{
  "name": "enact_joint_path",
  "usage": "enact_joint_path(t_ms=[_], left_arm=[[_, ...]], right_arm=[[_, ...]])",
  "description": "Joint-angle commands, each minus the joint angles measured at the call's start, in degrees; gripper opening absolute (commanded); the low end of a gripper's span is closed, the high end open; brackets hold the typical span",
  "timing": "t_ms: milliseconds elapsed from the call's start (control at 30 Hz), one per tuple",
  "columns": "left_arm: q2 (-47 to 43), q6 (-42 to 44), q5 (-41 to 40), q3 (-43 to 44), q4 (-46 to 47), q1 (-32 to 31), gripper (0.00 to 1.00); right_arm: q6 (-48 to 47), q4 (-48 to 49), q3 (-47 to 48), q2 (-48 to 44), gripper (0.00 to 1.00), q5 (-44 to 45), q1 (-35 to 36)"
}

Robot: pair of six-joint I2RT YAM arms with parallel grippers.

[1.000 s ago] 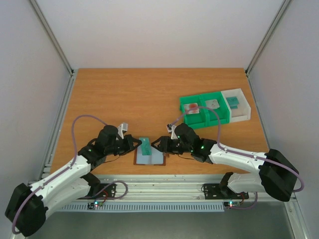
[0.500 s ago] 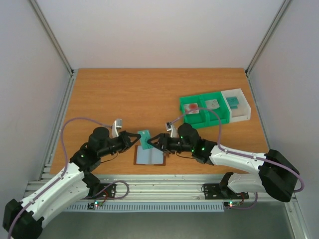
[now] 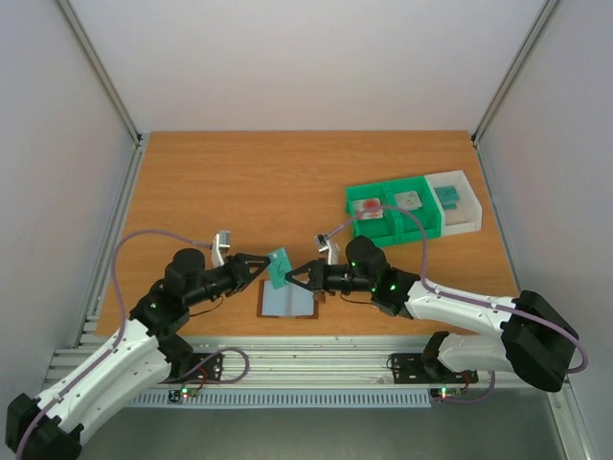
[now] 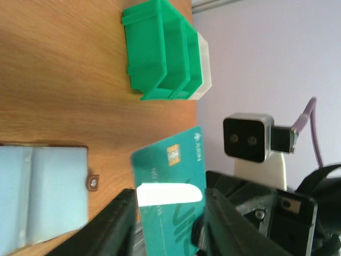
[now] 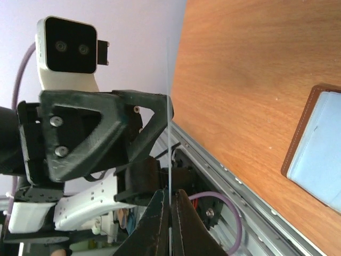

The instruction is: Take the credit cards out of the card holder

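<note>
Right gripper [image 3: 295,276] was clamped on a teal card [image 3: 279,267], holding it off the table [image 3: 287,172] high above the open card holder [image 3: 287,303], which lay flat near the front edge. Left gripper [image 3: 262,264] sat right at the card, fingers [image 4: 120,224] spread, not pinching it. Pinkish card [image 3: 371,207], grey card [image 3: 408,200] and a second teal card [image 3: 447,195] lay in the bins [image 3: 388,231], well apart from the holder.

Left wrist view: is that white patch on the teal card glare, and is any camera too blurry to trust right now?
Left wrist: a blown-out white patch sits on the teal card, glare or marking, cannot tell; the green bins look soft. Right wrist: the card is edge-on, a thin line in the right claw; the card holder reads clearly. Top external: even light, no glare.
</note>
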Motion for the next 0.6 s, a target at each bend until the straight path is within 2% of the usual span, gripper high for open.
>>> enact_joint_path(t_ms=[0,67,200,433,567], left_arm=[[-5.25,4.34,1.12,0.98,-6.62,-0.12,0.43],[-7.62,6.18,2.08,1.49,-9.75,-0.1,0.52],[-10.58,11.42,5.0,3.96,-17.1,-0.1,0.6],[-9.83,19.79,14.43,8.66,-25.62,-0.01,0.62],[-7.99,23.31,20.71,11.13,-27.7,0.0,0.62]], right_arm=[[-7.35,-3.26,0.77,-1.72,0.01,-6.01,-0.42],[-9.52,-4.07,1.49,-1.67,0.01,-9.71,-0.44],[-13.61,-5.42,2.69,-1.82,0.01,-17.26,-0.5],[-21.03,-12.17,5.47,-3.21,0.01,-26.13,-0.37],[-26.61,-19.53,9.01,-3.35,0.01,-28.23,-0.34]])
